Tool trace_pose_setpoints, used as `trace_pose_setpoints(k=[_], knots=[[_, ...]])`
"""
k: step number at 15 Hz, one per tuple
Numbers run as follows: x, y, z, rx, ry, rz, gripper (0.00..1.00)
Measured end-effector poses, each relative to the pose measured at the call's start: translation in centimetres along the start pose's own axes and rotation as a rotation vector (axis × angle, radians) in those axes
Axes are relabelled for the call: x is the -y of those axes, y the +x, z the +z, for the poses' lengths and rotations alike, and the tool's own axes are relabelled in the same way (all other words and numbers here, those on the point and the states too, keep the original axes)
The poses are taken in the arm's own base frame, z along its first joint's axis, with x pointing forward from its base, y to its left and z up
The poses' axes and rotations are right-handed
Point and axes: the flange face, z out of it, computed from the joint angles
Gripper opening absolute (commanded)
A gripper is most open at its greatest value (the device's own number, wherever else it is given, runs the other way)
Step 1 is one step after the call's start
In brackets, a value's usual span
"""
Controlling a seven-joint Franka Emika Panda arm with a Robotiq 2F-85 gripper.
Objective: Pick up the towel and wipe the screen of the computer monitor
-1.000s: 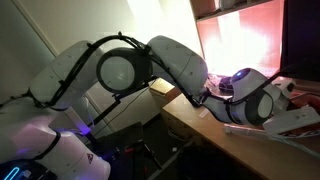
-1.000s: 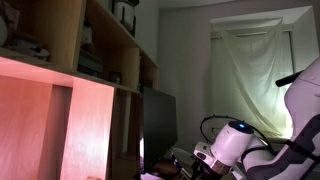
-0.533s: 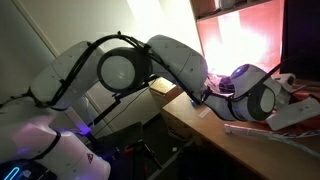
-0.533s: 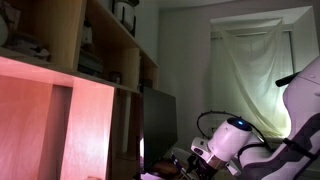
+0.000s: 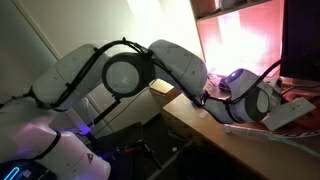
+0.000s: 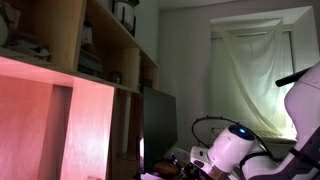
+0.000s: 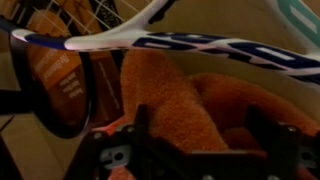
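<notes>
Reaching over a wooden desk (image 5: 215, 135) in a dim room, a white robot arm (image 5: 170, 65) stretches toward a glowing pale-orange panel (image 5: 235, 35) in an exterior view. Its gripper (image 7: 195, 152) shows best in the wrist view, where the two dark fingers (image 7: 118, 150) stand wide apart at the bottom edge, holding nothing. Between and just beyond them lies the towel (image 7: 170, 95), a soft orange-red cloth in thick folds that fills the middle of that view; whether the fingers touch it cannot be told. A white racket frame (image 7: 200, 42) with blue markings crosses above the towel. In an exterior view, the computer monitor (image 6: 158, 120) stands as a dark upright slab beside wooden shelves (image 6: 90, 60), with the arm low beside it and a pale curtain (image 6: 250, 70) behind.
</notes>
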Motion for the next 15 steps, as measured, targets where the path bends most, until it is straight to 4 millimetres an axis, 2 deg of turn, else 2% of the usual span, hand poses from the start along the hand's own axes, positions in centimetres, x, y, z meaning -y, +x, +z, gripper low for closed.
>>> trace_pose_setpoints(k=[3,6,7,8,9,15], knots=[[1.4,0.7,0.6,-0.012,0.017,-0.061,1.0],[1.8,0.7,0.9,-0.013,0.016,-0.094,1.0],[1.7,0.6,1.0,-0.012,0.014,-0.095,0.75],[1.5,0.4,1.1,-0.009,0.009,-0.095,0.72],[1.3,0.2,1.3,-0.002,0.0,-0.099,0.65],[-0.1,-1.4,1.6,0.031,-0.039,-0.119,0.18]])
